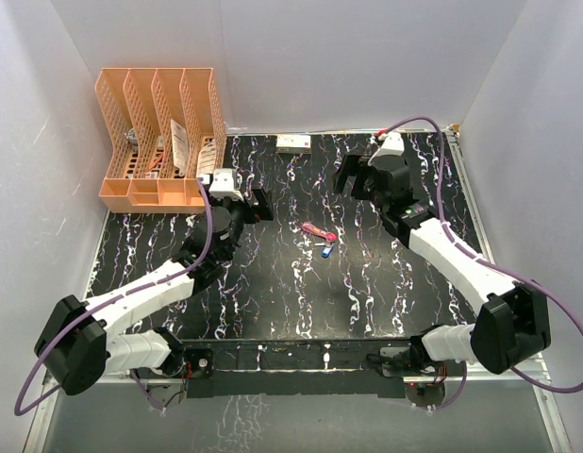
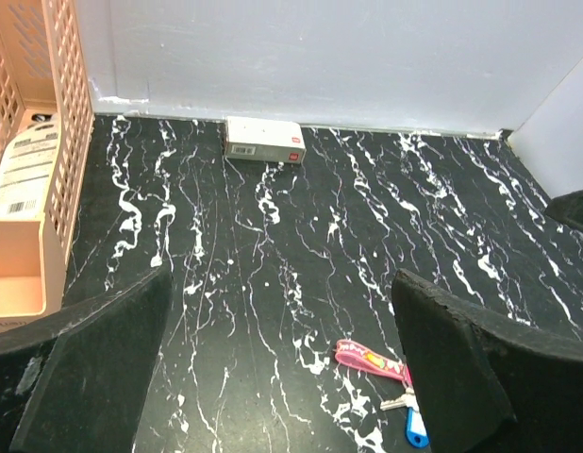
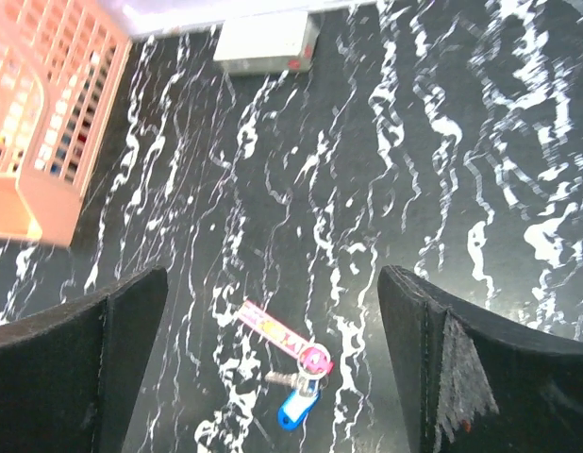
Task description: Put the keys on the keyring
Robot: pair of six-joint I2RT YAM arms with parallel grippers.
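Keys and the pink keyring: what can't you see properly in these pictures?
- Top view: keys and keyring are too small to tell if they are joined.
- Left wrist view: the keyring's ring end slips behind a pincer finger.
- Right wrist view: blur hides whether the ring is threaded.

Bright and even throughout, lit softly from overhead and bounced off the white walls (image 1: pixel 320 57). Only faint, short shadows beneath the arms on the bench (image 1: pixel 273 311); mild grey sheen along its near edge. Sharp in the top and left wrist views. Softer in the right wrist view: smeared at the left over the orange rack (image 3: pixel 41 113), washed out in the white veins at upper right. Near-black, almost without detail, on the fingers (image 2: pixel 93 377) of the left hand (image 2: pixel 282 278).
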